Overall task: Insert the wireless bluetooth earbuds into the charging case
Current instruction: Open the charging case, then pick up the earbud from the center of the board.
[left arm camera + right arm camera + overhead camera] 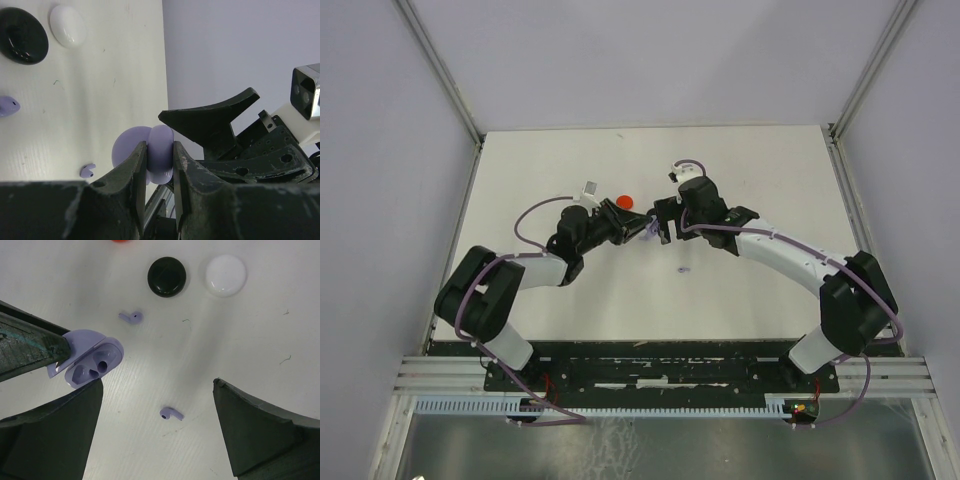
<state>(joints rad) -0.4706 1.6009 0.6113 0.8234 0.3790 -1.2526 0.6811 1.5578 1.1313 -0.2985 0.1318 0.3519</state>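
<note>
My left gripper (159, 147) is shut on the lavender charging case (161, 145) and holds it above the table. The case's lid is open, and two empty sockets show in the case (95, 359) in the right wrist view. One lavender earbud (171, 413) lies on the table a little nearer than my right gripper (156, 390), whose jaws stand wide apart with nothing between them. A second lavender earbud (132, 316) lies farther off, beyond the case. From above, the two grippers (630, 228) (665, 218) meet at mid-table, with an earbud (684, 270) just nearer.
A black round disc (166, 276) and a white round disc (226, 275) lie side by side beyond the earbuds. A red disc (624, 201) sits behind the left gripper. Grey walls close off the table at the left, right and back.
</note>
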